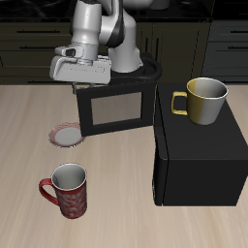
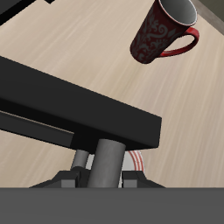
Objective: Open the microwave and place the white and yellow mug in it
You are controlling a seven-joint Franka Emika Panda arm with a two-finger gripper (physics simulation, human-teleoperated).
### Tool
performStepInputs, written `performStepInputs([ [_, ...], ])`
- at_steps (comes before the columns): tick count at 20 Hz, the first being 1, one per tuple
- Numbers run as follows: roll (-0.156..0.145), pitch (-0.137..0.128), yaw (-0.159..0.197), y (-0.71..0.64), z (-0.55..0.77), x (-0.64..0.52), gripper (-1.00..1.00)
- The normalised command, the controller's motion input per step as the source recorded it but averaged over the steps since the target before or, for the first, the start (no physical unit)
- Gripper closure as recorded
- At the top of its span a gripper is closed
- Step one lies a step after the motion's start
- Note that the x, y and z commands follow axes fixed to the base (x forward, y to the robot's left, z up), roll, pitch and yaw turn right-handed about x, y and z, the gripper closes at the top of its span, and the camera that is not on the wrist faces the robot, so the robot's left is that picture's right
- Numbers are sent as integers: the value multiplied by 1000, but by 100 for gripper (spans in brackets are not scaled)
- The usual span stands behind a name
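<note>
Door swung open, mug still waiting on top

Your gripper (image 1: 85,85) is at the microwave (image 1: 199,160) door's handle (image 2: 107,162); its opening can't be told. The white and yellow mug (image 1: 202,100) sits on the microwave's roof. Swing wider and the door may strike the plate (image 1: 67,135). Only the wrist view shows the handle.

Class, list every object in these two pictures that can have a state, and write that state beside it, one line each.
microwave: door swung open.
white and yellow mug: upright on top of the microwave, empty as far as visible.
red patterned mug: upright on the table, empty.
plate: flat on the table, nothing visible on it.
claw: at the open door's edge; cannot tell whether open or shut.
</note>
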Motion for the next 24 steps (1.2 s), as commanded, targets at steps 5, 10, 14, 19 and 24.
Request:
performStepInputs([
  [5, 5, -10, -38, 48, -71, -131, 100],
  [10, -20, -14, -15, -20, -85, -76, 100],
  [14, -18, 16, -59, 49, -135, -19, 100],
  [19, -14, 21, -72, 70, -131, -3, 100],
  [24, -37, 8, -123, 9, -85, -191, 100],
])
